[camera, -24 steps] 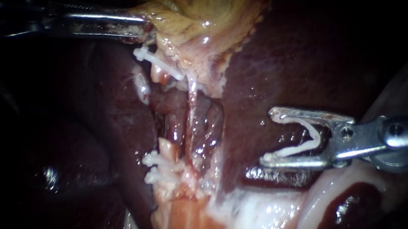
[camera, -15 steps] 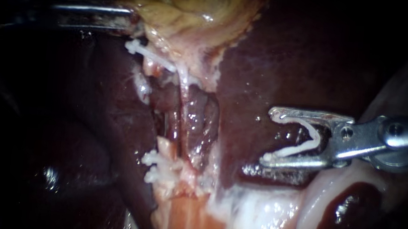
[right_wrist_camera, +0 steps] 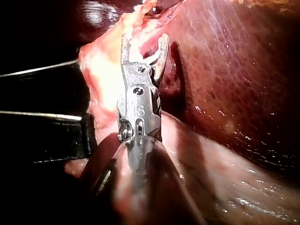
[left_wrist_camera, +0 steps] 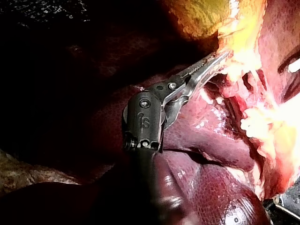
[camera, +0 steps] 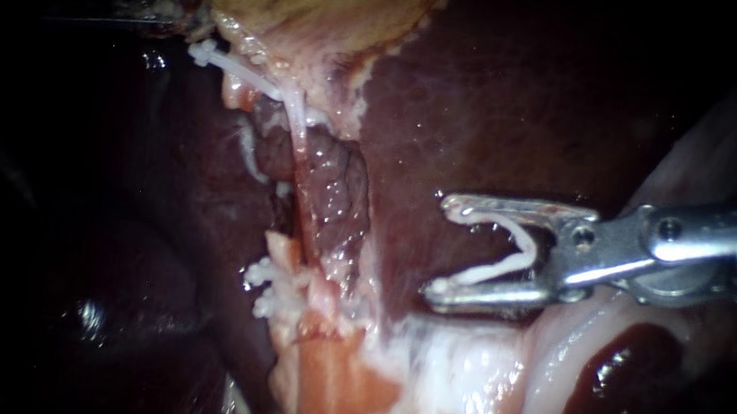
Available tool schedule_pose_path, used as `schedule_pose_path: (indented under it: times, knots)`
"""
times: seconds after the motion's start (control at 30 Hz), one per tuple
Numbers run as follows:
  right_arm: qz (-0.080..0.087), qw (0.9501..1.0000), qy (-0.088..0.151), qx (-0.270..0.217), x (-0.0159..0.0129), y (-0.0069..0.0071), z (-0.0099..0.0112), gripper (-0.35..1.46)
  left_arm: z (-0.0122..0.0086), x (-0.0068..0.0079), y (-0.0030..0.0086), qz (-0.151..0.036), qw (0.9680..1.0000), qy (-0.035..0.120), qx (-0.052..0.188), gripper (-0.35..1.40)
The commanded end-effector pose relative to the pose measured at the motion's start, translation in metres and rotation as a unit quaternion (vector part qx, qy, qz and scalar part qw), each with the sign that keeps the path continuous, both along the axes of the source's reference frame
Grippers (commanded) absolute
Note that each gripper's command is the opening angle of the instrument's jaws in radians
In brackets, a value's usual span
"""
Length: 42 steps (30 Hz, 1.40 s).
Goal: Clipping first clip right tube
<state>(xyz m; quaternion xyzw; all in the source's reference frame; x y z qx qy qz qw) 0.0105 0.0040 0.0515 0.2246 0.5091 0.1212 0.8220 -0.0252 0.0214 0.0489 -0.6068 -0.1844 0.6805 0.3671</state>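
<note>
Right tube (camera: 300, 182) lies well ahead of the right instrument's pincer (camera: 437, 245), which is spread wide and carries an open clip (camera: 489, 271). The left instrument (camera: 185, 9) is clenched on the gallbladder (camera: 315, 12). Risk: the clip snags liver (camera: 486, 110) beside the tube or spans only part of the tube.

Blackness surrounds the lit, glistening liver (camera: 506, 94), deepest to its left in the endoscope view.

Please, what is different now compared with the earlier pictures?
The left instrument, gripping the gallbladder edge, has pulled it up and left, drawing the tube and the upper clip along. The right instrument, an open clip held in its jaws, has moved left toward the tube. Both grips and the liver stayed as before.
</note>
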Motion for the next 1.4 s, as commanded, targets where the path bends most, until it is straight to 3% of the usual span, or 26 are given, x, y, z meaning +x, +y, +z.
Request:
schedule_pose_path:
  times: [0.03, 0.3, 0.53, 0.67, 0.7, 0.83, 0.9, 1.13, 1.2, 1.3, 1.4]
  knots:
    - [-0.002, 1.0000, 0.000, 0.002, 0.0005, -0.0002, 0.0002, 0.50, 0.0000, 0.0000, 0.0000, 0.000, 1.0000, 0.000, 0.000, -0.35]
    - [-0.014, 0.9996, 0.001, 0.026, 0.0052, -0.0015, 0.0025, 0.50, 0.0000, -0.0002, -0.0001, -0.001, 1.0000, 0.000, -0.001, -0.35]
    - [-0.023, 0.9989, 0.003, 0.040, 0.0094, -0.0016, 0.0042, 0.50, 0.0000, -0.0005, -0.0002, -0.001, 1.0000, 0.001, -0.001, -0.35]
    - [-0.054, 0.9959, 0.021, 0.070, 0.0110, -0.0014, 0.0044, 0.50, 0.0001, -0.0005, -0.0001, -0.001, 1.0000, 0.001, -0.001, -0.35]
    - [-0.070, 0.9937, 0.029, 0.082, 0.0112, -0.0015, 0.0044, 0.50, 0.0001, -0.0006, -0.0001, -0.001, 1.0000, 0.001, -0.001, -0.35]
    - [-0.104, 0.9870, 0.060, 0.107, 0.0112, -0.0017, 0.0040, 0.49, 0.0001, -0.0006, -0.0001, -0.002, 1.0000, 0.001, -0.001, -0.35]
    - [-0.120, 0.9809, 0.088, 0.125, 0.0113, -0.0019, 0.0037, 0.48, 0.0001, -0.0006, -0.0001, -0.001, 1.0000, 0.001, -0.001, -0.35]
    - [-0.161, 0.9488, 0.180, 0.204, 0.0115, -0.0028, 0.0023, 0.38, 0.0001, -0.0006, -0.0001, -0.001, 1.0000, 0.001, -0.001, -0.35]
    - [-0.154, 0.9463, 0.191, 0.211, 0.0115, -0.0029, 0.0020, 0.36, 0.0001, -0.0006, -0.0001, -0.001, 1.0000, 0.001, -0.001, -0.35]
    - [-0.139, 0.9486, 0.193, 0.209, 0.0116, -0.0030, 0.0019, 0.34, 0.0001, -0.0006, -0.0001, -0.001, 1.0000, 0.001, -0.001, -0.35]
    - [-0.138, 0.9488, 0.193, 0.209, 0.0113, -0.0029, 0.0021, 0.28, 0.0002, -0.0006, 0.0000, -0.001, 1.0000, 0.001, -0.001, -0.35]
